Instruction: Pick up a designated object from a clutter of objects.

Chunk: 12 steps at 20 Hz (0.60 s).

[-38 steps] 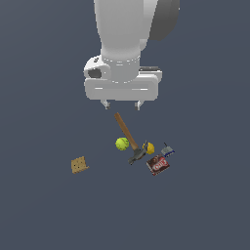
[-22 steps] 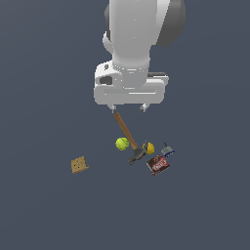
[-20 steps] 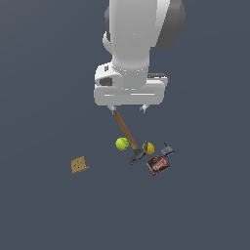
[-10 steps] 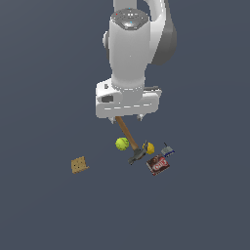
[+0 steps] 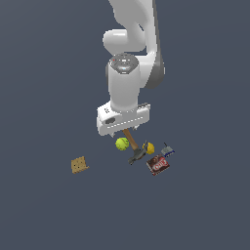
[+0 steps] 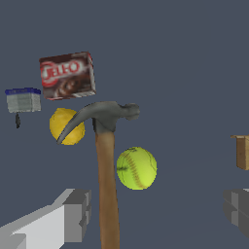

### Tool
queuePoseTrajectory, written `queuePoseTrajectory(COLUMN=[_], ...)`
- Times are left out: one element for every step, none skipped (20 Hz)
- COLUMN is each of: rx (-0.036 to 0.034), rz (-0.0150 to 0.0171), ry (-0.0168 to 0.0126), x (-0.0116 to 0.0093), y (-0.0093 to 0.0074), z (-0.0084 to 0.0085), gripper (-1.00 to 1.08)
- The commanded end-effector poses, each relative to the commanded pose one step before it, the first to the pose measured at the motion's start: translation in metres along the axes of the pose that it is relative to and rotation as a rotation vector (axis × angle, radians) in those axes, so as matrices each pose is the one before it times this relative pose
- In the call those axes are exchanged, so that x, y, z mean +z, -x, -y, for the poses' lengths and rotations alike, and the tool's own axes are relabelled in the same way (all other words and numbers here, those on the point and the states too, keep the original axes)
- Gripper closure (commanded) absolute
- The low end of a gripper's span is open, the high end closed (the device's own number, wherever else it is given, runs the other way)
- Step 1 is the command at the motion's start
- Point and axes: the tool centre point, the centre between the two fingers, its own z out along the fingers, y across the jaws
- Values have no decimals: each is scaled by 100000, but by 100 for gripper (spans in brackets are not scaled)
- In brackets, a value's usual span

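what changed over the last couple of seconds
The hand came down toward the pile and now hangs just above the hammer and tennis ball, open and holding nothing. The ball, hammer, red box and cracker stayed put.

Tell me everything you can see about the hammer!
The hammer has a long brown handle that looks like wood and a dark grey metal-looking head with a curved claw. It lies flat on the dark floor, below the open gripper. The tennis ball sits right beside its handle, very close or touching. The claw reaches over the orange-yellow ball. The red box lies just past the head, apart from it.
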Motion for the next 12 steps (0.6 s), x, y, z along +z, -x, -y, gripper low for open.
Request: queuePoseTrajectory(rx=[-5720, -2003, -1879, -1759, -1635, -1514, -1391, -1271, -1147, -1028, -905, -787], rz=[-130, -28, -28, -27, -26, -25, -24, -23, -21, -19, -17, -15], ry=[-104, -45, -43, -40, -38, -35, -32, -29, -26, -24, -21, -18], x=[2113, 740, 689, 639, 590, 542, 495, 449, 404, 359, 315, 272], y=[489, 201, 200, 195, 189, 181, 172, 160, 149, 135, 121, 106], z=[-72, -2, 7, 16, 22, 28, 31, 34, 34, 35, 33, 32], gripper=[-92, -92, -92, -92, -92, -92, -92, -92, -92, -92, -92, -92])
